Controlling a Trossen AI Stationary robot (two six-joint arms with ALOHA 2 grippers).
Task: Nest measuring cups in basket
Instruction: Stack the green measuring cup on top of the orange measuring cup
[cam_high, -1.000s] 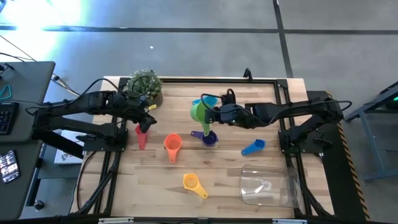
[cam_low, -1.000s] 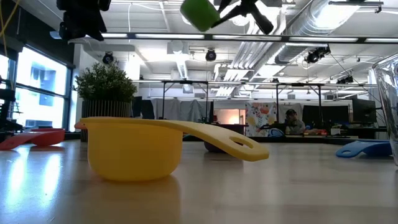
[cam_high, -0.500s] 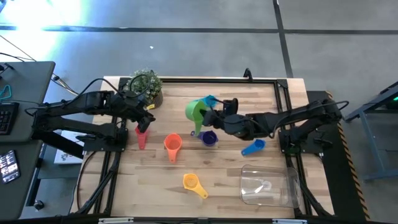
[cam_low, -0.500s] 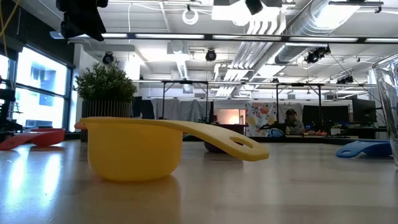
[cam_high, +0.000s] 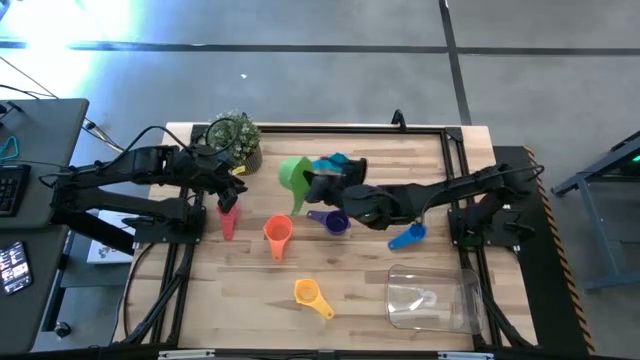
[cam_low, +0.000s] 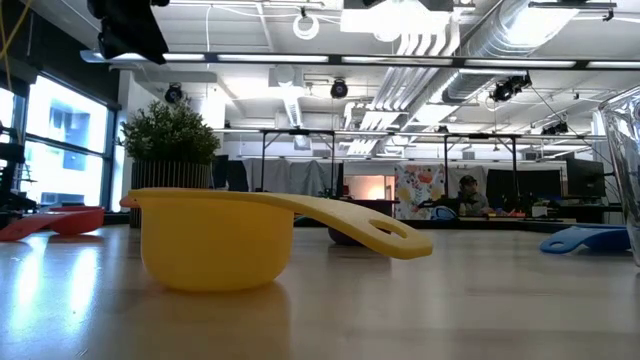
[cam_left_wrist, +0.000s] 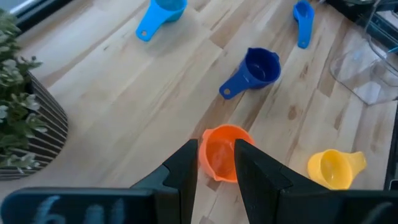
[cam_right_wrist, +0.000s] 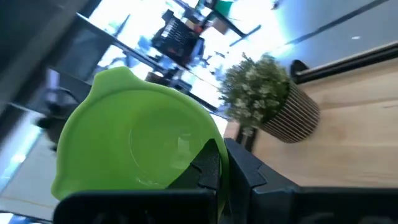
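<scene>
My right gripper is over the table's middle, shut on the green cup, whose bowl fills the right wrist view. My left gripper hangs open above the pink cup, beside the potted plant. On the table rest the teal cup, purple cup, orange cup, yellow cup and blue cup. The clear basket stands at the near right. The left wrist view shows the orange cup past my left gripper. My right gripper pinches the green cup at the edge of its bowl, and the fingers cover the exact spot. They come about level from the table's right. The cup is lifted clear of the table, tipped on its side.
The potted plant sits at the far left, close to my left gripper. The low view shows the yellow cup near the camera, the pink cup to the left, the blue cup to the right and the basket's wall.
My right gripper has carried the green cup up and toward the table's left, past the purple cup. The cup has risen out of the top of the low view.
</scene>
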